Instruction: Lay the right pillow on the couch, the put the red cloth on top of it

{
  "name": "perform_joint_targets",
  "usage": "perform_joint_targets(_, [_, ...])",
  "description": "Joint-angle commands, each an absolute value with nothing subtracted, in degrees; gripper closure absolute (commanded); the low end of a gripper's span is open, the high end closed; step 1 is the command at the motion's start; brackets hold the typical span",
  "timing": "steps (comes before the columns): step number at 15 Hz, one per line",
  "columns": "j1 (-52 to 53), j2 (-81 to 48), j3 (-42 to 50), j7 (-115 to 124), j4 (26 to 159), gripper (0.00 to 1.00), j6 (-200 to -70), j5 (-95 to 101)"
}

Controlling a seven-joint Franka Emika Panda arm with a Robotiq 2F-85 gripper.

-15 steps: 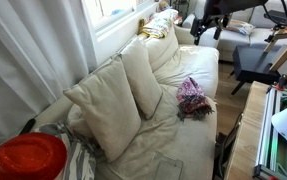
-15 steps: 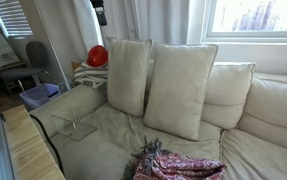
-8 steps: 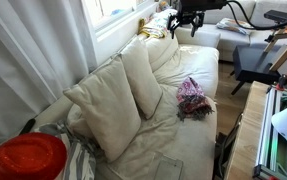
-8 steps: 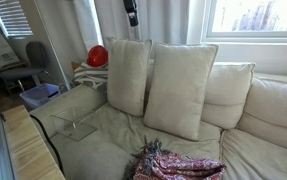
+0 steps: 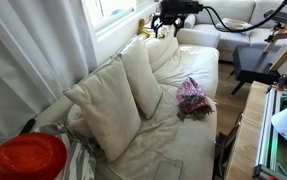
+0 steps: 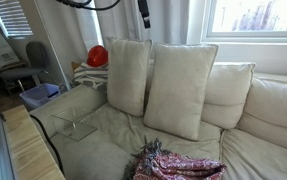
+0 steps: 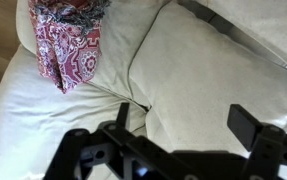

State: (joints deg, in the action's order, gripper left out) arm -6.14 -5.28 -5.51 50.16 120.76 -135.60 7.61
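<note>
The right pillow (image 5: 143, 78), cream and wrinkled, stands propped against the back of the couch (image 5: 183, 140). It overlaps the left pillow (image 5: 101, 115), which sits at its 8 o'clock. It looks soft, light and bulky, so it will likely sag and fold rather than tip as one piece. A pinch on the top edge or an upper corner seems the best hold for pulling it flat onto the seat.

The red cloth (image 5: 193, 97) lies crumpled on the seat at the pillow's 4 o'clock, well apart from it. It looks limp and light, best taken by a raised fold.

The hand (image 7: 181, 115) hangs high at the pillow's 1 o'clock, fingers spread wide and holding nothing. A glossy red-orange round object (image 5: 25, 158) sits at the couch's near end.
</note>
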Motion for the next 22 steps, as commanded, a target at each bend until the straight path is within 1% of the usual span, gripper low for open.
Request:
perform_joint_targets(1, [-3.4, -5.2, -2.7, 49.8, 120.6, 0.00, -135.5, 7.2])
perform_joint_targets(3, [-3.4, -5.2, -2.6, 49.8, 120.6, 0.00, -135.5, 7.2])
perform_joint_targets(5, [-3.1, -9.6, -3.2, 46.9, 117.6, 0.00, -137.4, 3.1])
perform_joint_targets(10, [-2.9, -21.1, -4.4, 39.6, 108.8, 0.00, -148.1, -18.3])
perform_joint_targets(12, [-2.8, -26.4, -4.5, 37.1, 104.6, 0.00, -152.3, -22.0])
perform_joint_targets(13, [-2.3, -28.7, -3.7, 37.0, 102.7, 0.00, -154.0, -21.8])
perform_joint_targets(19, [-1.4, -39.8, -1.7, 35.5, 90.1, 0.00, -152.4, -20.4])
perform_joint_targets(22, [0.3, -44.9, 0.7, 37.5, 83.6, 0.00, -151.9, -18.7])
